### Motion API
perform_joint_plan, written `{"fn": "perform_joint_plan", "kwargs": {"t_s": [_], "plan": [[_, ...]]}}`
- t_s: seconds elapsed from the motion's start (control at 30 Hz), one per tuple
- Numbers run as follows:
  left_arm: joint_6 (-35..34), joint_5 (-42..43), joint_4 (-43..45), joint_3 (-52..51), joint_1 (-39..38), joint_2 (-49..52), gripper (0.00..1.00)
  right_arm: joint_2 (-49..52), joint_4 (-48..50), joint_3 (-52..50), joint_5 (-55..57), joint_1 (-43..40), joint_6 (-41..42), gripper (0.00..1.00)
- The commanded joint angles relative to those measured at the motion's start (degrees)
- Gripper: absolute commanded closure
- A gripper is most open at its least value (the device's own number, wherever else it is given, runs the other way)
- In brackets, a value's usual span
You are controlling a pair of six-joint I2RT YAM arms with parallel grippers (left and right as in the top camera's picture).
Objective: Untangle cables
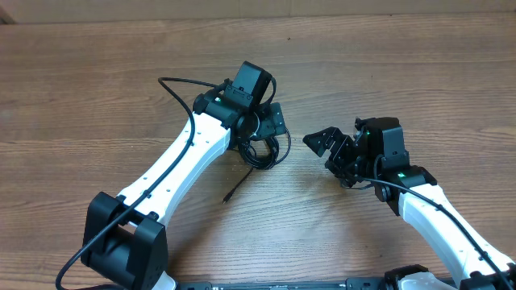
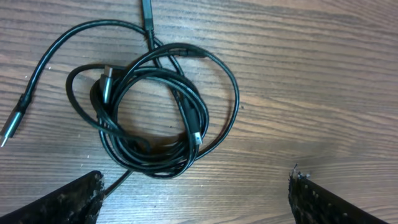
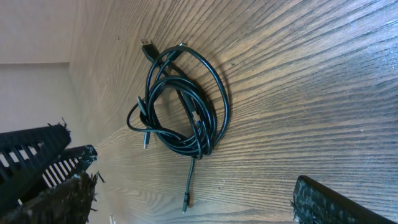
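Hovering near the middle of the wooden table [image 1: 403,64], the left gripper [image 2: 196,193] is spread wide and empty, its two fingers framing the cables [image 2: 189,118] just below it. The cables lie flat on the wood in one tangled coil of overlapping loops, with one plug end [image 2: 12,124] trailing out to the side and another strand running off the coil's far edge. Right of the coil and apart from it, the right gripper [image 1: 332,153] is also wide and empty.
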Motion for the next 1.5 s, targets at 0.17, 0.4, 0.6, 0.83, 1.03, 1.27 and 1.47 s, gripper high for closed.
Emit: {"fn": "perform_joint_plan", "kwargs": {"t_s": [0.17,0.4,0.6,0.83,1.03,1.27,1.47], "plan": [[0.83,-0.68,-0.17,0.61,0.74,-1.27,0.19,-0.04,0.35,1.40,0.11,0.39,0.02,0.00],[-0.02,-5.90,-0.59,-0.81,-0.15,2.67,0.31,-0.04,0.35,1.40,0.11,0.39,0.02,0.00],[-0.26,-5.95,-0.02,-0.83,-0.17,8.22,0.35,-0.04,0.35,1.40,0.11,0.39,0.02,0.00],[-7.63,-8.70,-2.21,-0.90,-0.17,12.00,0.46,-0.04,0.37,1.40,0.11,0.39,0.02,0.00],[-12.22,-12.52,-2.14,-1.22,-0.17,12.61,0.55,-0.04,0.35,1.40,0.09,0.39,0.02,0.00],[-13.35,-13.88,3.50,-4.04,-0.17,12.61,0.64,-0.04,-0.15,1.40,0.04,0.39,0.02,0.00],[-13.33,-14.08,5.38,-4.13,0.04,12.61,0.88,-0.04,-1.73,1.40,0.09,0.39,0.02,0.00]]}}
